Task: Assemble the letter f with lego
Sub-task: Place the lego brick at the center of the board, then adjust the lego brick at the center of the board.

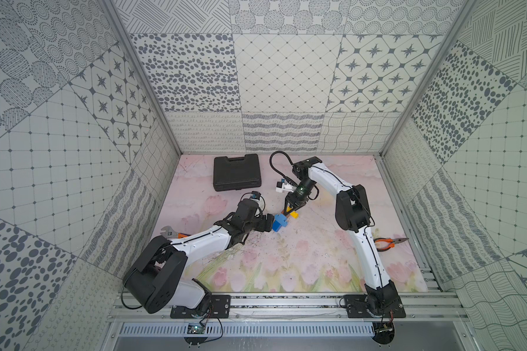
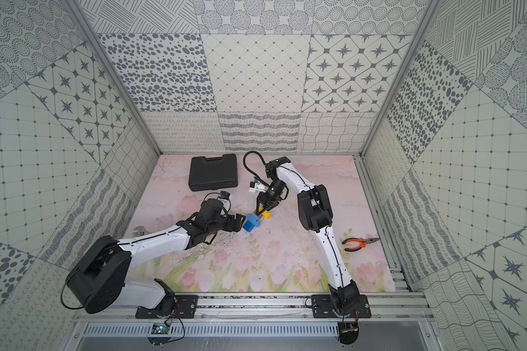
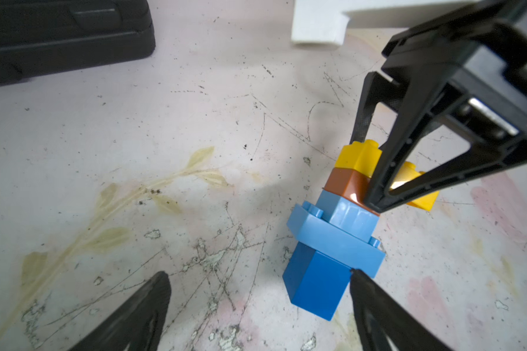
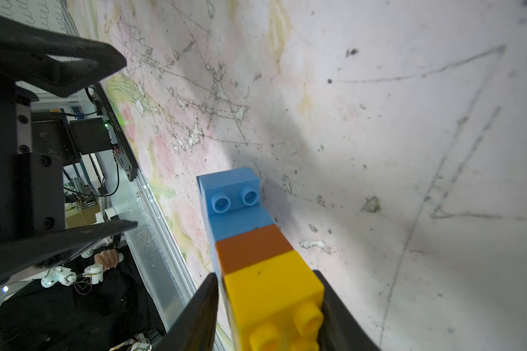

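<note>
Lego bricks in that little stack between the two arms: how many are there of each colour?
Yellow brick: 1
Brown brick: 1
Light blue: 2 (small light blue brick, wide light blue brick)
Dark blue brick: 1
Total: 5

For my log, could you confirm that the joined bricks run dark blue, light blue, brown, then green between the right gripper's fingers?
Not quite: the end brick is yellow, not green, per the right wrist view. The dark blue brick, light blue bricks, brown brick and right gripper are as stated.
</note>
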